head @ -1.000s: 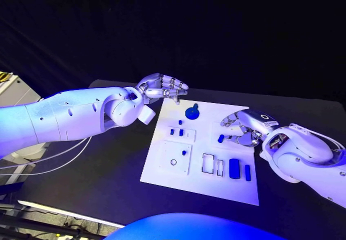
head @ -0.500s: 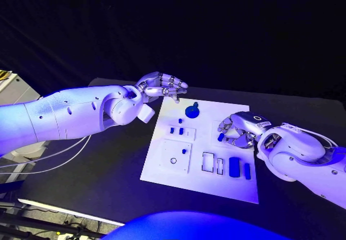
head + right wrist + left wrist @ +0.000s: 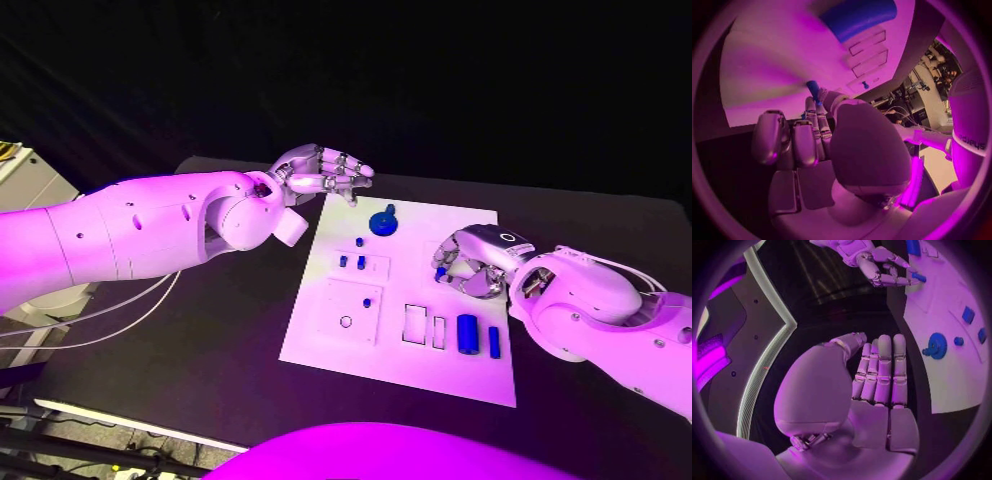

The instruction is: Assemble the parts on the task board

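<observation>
A small blue part (image 3: 441, 272), seemingly pinched by the right hand (image 3: 473, 266), is held over the task board (image 3: 378, 345) at 3 o'clock. Light, stiff and slippery, it is best gripped by its sides. The left hand (image 3: 323, 172) hangs empty, fingers curled.

Black table (image 3: 202, 330) under everything, white cables (image 3: 87, 320) off its left edge, pale cabinet (image 3: 26, 180) nearby.

Head camera looks steeply down on the white rectangular task board (image 3: 404, 300) from above. Each wrist camera sits close behind its own palm, facing along the fingers. All three views share that board (image 3: 942, 340) (image 3: 786, 65).
</observation>
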{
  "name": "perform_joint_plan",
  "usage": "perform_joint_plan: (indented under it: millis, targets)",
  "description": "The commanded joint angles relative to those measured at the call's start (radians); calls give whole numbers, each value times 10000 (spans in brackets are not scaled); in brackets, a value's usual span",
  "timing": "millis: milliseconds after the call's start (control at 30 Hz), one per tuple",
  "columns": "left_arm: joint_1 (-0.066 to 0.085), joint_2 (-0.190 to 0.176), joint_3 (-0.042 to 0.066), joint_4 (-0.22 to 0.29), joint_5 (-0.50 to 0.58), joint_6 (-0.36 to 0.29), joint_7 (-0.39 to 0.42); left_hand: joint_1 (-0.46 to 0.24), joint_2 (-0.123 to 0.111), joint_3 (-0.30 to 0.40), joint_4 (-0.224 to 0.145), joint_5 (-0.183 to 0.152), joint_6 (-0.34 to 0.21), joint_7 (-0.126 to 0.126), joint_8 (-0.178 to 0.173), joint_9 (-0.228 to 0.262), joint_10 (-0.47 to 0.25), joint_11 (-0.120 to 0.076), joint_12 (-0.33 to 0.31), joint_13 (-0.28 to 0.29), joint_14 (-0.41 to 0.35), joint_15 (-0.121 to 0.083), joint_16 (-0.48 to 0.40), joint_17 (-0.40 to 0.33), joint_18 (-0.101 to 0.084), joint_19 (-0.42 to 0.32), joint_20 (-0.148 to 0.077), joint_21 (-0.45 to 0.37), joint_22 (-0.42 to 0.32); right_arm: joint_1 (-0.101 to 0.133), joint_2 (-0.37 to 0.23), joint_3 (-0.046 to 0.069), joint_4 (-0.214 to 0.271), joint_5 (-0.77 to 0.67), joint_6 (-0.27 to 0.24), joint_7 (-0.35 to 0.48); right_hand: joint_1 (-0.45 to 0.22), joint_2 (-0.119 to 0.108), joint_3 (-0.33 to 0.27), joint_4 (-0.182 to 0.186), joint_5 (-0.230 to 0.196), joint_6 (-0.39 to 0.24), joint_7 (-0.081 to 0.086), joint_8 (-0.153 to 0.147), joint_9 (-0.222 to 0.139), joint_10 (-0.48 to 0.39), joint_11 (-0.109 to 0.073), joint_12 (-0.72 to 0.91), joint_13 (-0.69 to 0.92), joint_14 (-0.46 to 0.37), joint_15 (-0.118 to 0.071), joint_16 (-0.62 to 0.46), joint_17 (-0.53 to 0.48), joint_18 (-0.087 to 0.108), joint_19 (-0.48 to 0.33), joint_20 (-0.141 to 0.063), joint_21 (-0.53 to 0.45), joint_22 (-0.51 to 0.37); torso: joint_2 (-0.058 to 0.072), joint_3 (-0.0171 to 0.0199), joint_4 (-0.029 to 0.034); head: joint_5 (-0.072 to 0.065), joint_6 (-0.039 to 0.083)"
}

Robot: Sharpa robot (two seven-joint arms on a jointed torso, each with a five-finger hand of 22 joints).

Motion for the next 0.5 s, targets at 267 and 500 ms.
perform_joint_plan:
  millis: [267,500]
  targets:
    - [2,-7,5,30,154,287,-46,-21,108,-13,-34,24,27,38,18,-17,4,81,-60,-13,66,13,-45,3,124,13,13,62,16,-48,117,-43,-161,-147,211,72,-99,26,174,-44,-22,115,-19,76,41,172,-22,-110,-8,198,-95,46,44,-176,232,-62,76,772,1,-4,3,0,-19]
    - [2,-10,5,45,155,323,-65,-29,106,-20,-31,20,25,39,18,-18,4,81,-60,-13,67,13,-44,5,124,12,14,60,15,-71,169,-61,-193,-155,180,7,-332,-59,175,12,-31,114,3,89,64,237,-12,-222,-6,202,-102,49,60,-179,232,-63,67,779,3,3,8,-30,-21]
